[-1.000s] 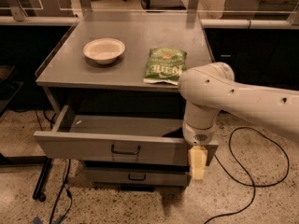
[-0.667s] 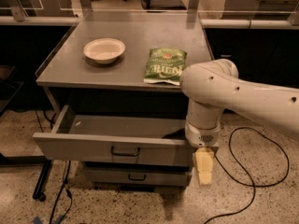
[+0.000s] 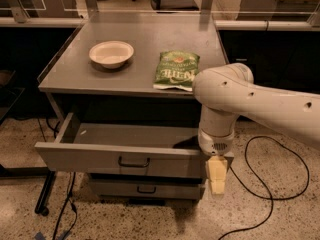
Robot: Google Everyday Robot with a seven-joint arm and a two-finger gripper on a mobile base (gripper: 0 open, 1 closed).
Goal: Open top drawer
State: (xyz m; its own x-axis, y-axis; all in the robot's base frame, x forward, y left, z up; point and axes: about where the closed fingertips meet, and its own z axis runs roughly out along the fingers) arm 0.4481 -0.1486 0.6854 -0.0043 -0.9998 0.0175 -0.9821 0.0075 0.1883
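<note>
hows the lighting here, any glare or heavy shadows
Camera view: warm, dim light; a soft sheen on the grey metal cabinet top behind the white bowl, no glare; the gap above the open wide grey top drawer is near black; a shadow from the white arm falls inside it, above the gripper hanging at its right front.

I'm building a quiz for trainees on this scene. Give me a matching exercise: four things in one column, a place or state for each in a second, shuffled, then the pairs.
1. bowl
2. green bag
3. top drawer
4. gripper

A. pulled out
B. pointing down at the drawer front's picture-right end
C. on the tabletop, picture-left
D. on the tabletop's front edge, beside the arm

Pairs: 1-C, 2-D, 3-A, 4-B
</note>
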